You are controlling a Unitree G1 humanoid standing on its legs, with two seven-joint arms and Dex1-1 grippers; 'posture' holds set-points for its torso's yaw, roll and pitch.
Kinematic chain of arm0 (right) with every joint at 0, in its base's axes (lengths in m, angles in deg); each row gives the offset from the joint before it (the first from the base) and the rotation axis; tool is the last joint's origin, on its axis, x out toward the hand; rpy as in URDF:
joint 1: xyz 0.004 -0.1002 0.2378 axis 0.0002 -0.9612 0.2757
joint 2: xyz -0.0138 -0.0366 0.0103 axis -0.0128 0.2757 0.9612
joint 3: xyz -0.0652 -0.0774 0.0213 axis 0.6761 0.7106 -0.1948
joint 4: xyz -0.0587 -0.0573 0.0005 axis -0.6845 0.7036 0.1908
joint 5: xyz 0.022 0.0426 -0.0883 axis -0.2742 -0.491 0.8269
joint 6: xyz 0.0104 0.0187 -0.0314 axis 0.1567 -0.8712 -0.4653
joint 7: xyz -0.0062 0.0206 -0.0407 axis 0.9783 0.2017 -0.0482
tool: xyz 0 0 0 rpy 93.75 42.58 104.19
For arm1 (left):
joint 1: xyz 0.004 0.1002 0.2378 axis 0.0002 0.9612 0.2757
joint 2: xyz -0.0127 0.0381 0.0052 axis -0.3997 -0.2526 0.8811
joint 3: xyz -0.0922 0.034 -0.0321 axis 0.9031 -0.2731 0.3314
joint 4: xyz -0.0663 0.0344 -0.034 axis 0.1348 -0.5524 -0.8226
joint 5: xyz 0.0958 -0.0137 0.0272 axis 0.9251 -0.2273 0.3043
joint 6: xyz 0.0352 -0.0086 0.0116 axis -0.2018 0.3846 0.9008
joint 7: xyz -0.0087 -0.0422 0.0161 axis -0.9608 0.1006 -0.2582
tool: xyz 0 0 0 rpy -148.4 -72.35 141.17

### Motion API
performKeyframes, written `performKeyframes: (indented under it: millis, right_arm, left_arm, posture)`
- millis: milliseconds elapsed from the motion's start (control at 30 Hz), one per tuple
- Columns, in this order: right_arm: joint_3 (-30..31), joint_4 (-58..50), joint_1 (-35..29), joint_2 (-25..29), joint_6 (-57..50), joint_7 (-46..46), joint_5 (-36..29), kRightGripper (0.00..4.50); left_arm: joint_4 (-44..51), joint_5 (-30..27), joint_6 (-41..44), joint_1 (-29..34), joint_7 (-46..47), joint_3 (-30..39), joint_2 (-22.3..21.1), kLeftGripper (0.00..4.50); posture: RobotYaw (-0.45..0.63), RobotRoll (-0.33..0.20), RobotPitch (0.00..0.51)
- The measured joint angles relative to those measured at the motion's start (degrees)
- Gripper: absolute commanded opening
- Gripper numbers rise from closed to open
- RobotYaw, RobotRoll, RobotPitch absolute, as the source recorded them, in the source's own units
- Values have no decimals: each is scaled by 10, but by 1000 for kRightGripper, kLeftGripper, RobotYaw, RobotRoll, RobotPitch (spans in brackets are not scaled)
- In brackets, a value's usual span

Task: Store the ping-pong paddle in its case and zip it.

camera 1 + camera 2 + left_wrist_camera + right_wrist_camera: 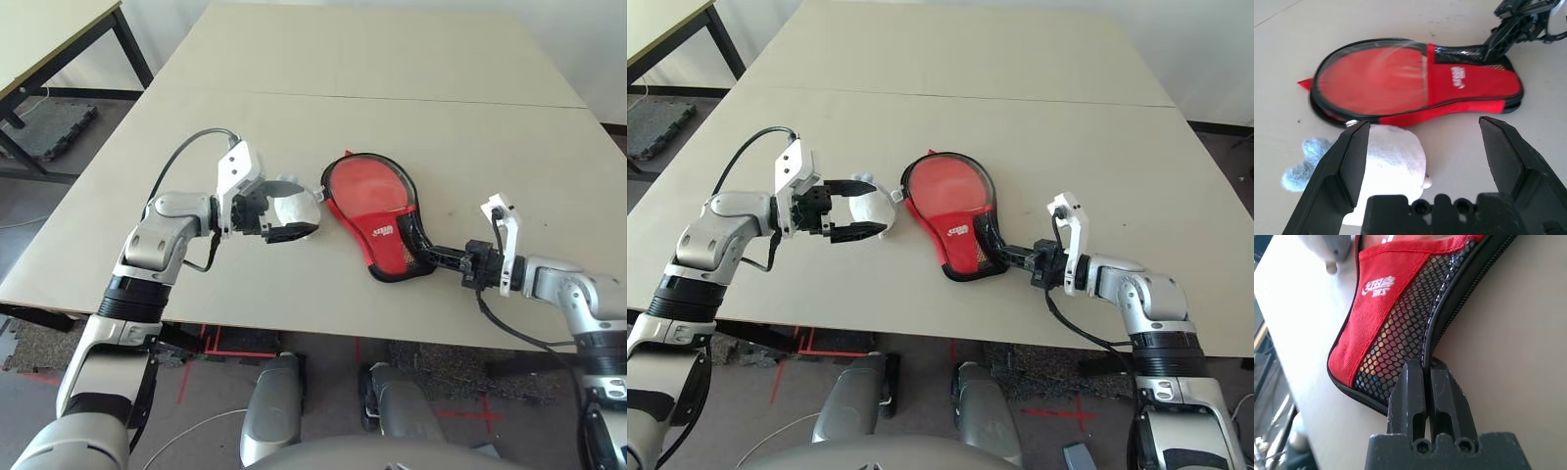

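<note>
White plush lump (1393, 156) with grey fluffy tuft (1303, 164) on beige table (392, 88); second table (39, 29) beyond.

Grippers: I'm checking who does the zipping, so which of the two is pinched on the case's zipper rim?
The right gripper: its fingers are shut on the black zipper rim of the red case. The left gripper hangs open above the white plush lump.

Beige counter (411, 88), seam line across far part. On it, near front edge: red case (377, 211) w/ black zipper rim, mesh pocket & white logo, lying flat. Just beside it, on robot's left: white rounded lump (1393, 161) w/ grey fluffy bit.
</note>
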Motion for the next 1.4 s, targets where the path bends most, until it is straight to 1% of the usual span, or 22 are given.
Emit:
performKeyframes:
  millis: [267,700,767,1200,1300,1400]
  right_arm:
    - [-32,-48,-85,46,-31,19,-48,32]
    - [-64,-88,-166,73,-48,22,-96,32]
    - [-64,-91,-180,85,-49,30,-100,32]
    - [-64,-75,-205,133,-45,69,-99,32]
    - [-61,-70,-204,135,-37,76,-96,32]
    - [-55,-69,-201,148,-22,82,-84,709]
  left_arm:
    - [-19,1,-10,-3,-3,-5,4,4500]
    - [-42,3,-28,-10,-10,-10,10,4500]
    - [-43,4,-31,-11,-12,-10,11,4500]
    - [-56,11,-38,-16,-14,-10,13,4500]
    - [-59,12,-38,-18,-15,-10,13,4500]
    - [-59,12,-38,-21,-15,-10,13,4500]
  posture:
    - [109,0,140]
    - [87,0,137]
    - [87,0,138]
    - [86,0,131]
    - [86,0,133]
    - [86,0,133]
